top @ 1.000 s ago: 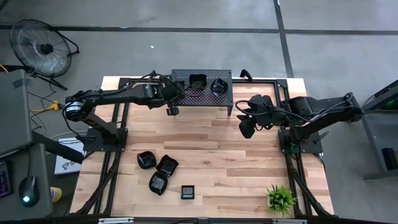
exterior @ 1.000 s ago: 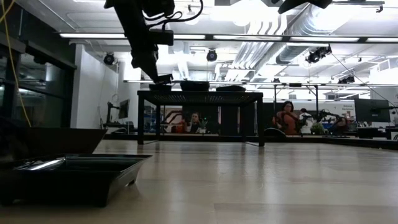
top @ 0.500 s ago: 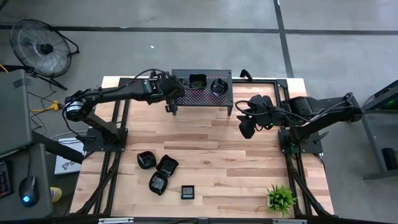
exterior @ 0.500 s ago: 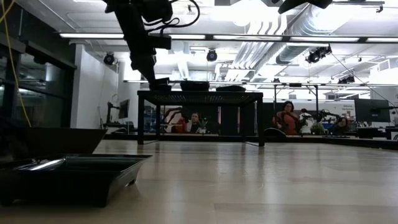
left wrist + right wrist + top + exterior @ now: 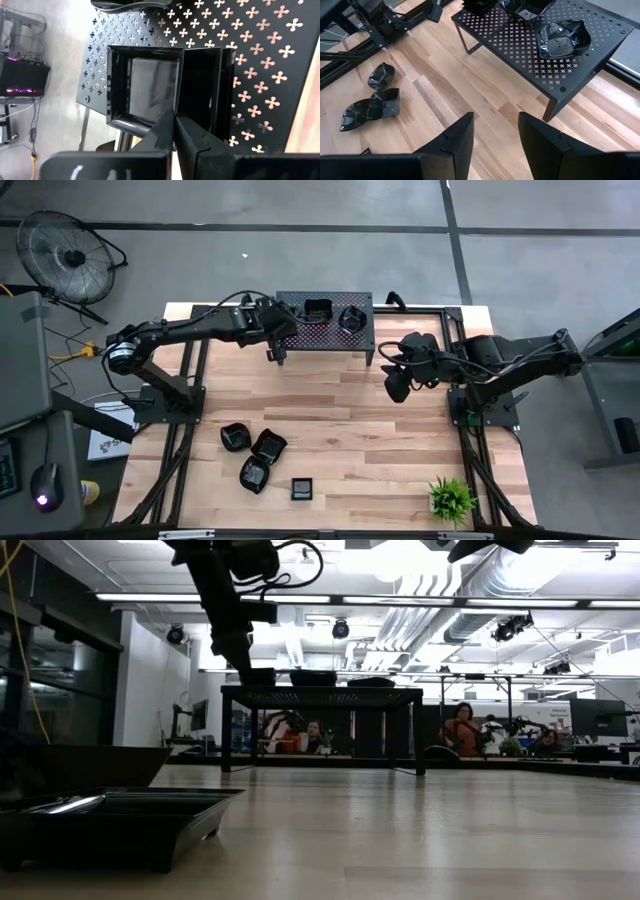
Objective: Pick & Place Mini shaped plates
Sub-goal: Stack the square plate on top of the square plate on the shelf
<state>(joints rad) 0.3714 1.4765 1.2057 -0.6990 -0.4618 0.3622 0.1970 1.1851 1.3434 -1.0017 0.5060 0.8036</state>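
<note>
My left gripper (image 5: pixel 175 118) is shut on a square glossy black mini plate (image 5: pixel 149 82) over the left end of the perforated black stand (image 5: pixel 330 338); I cannot tell whether the plate touches the stand top. Two more mini plates (image 5: pixel 318 310) (image 5: pixel 352 318) rest on the stand. Several others lie on the wooden table near its front left (image 5: pixel 235 436) (image 5: pixel 268 445) (image 5: pixel 254 474) (image 5: pixel 302 488). My right gripper (image 5: pixel 495 135) hangs open above the table, right of the stand, with nothing between its fingers. My left gripper pinches one raised side wall of the square plate (image 5: pixel 179 106) between its two fingers, at that wall's end nearest the wrist. The fingers slant down from the table's left. The plate sits roughly level, just over the stand's left end (image 5: pixel 258 676).
A small green plant (image 5: pixel 452 498) stands at the table's front right corner. Bare wood lies between the stand and the loose plates. In the low view a plate (image 5: pixel 110 820) fills the near left foreground, and people sit in the room behind the stand.
My left arm has swung slightly toward the table's far edge, and the held plate has sunk a little closer to the stand's top at its left end. The gripper has stayed shut.
</note>
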